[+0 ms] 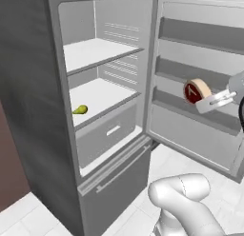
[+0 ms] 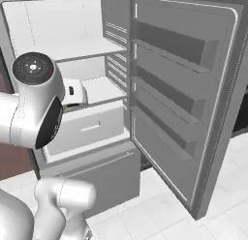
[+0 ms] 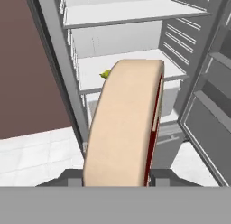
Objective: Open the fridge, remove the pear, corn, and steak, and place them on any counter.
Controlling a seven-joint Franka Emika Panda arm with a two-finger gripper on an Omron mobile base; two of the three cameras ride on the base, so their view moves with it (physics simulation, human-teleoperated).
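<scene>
The steak (image 3: 124, 123) hides most of the pear (image 3: 105, 74) and the gripper (image 3: 117, 177) fingertips.

No readable words, labels, brand names or numbers show anywhere. The fridge (image 1: 43, 111), its shelves and its open door (image 2: 184, 103) are plain and unmarked, and the steak (image 1: 196, 91) carries no label.
</scene>
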